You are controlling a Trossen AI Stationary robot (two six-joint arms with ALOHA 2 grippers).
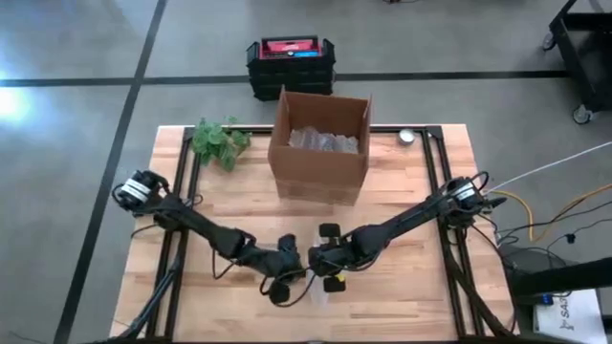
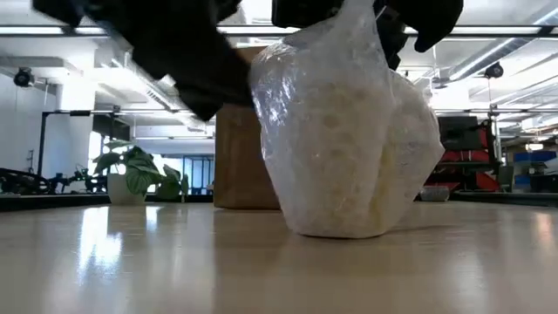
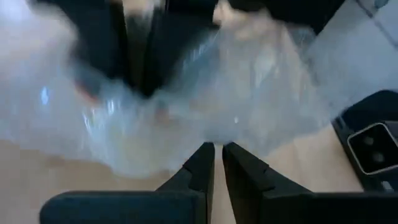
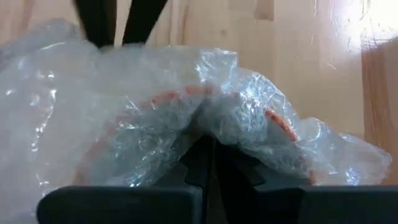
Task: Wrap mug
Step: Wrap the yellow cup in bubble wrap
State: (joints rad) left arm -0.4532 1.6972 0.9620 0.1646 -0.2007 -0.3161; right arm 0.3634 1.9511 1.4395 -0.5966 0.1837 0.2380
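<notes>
The mug shows only as an orange rim (image 4: 168, 98) inside a bundle of clear bubble wrap (image 2: 349, 131), which stands with its bottom on the table near the front edge (image 1: 323, 291). Both grippers meet over it. My left gripper (image 3: 217, 149) comes from the table's left, its fingers nearly together at the wrap's edge. My right gripper (image 4: 208, 142) comes from the right and is shut on bunched wrap. In the low view the wrap's top (image 2: 357, 22) is gathered upward between the two dark arms. My left gripper has the wrap's loose edge (image 3: 211, 134) at its fingertips; whether any of it is pinched between the two fingers, one layer or several, I cannot tell. The bundle's bottom stays on the table. My right gripper pinches a bunched fold of wrap (image 4: 205, 127) over the mug's rim between its two fingers. The fold is gathered into creases at the fingertips. The bundle stands upright on the table.
An open cardboard box (image 1: 320, 143) holding more wrap stands at the table's far middle. A green plant (image 1: 218, 141) sits at the far left and a small silver object (image 1: 407, 137) at the far right. A black and red crate (image 1: 290, 65) lies on the floor beyond.
</notes>
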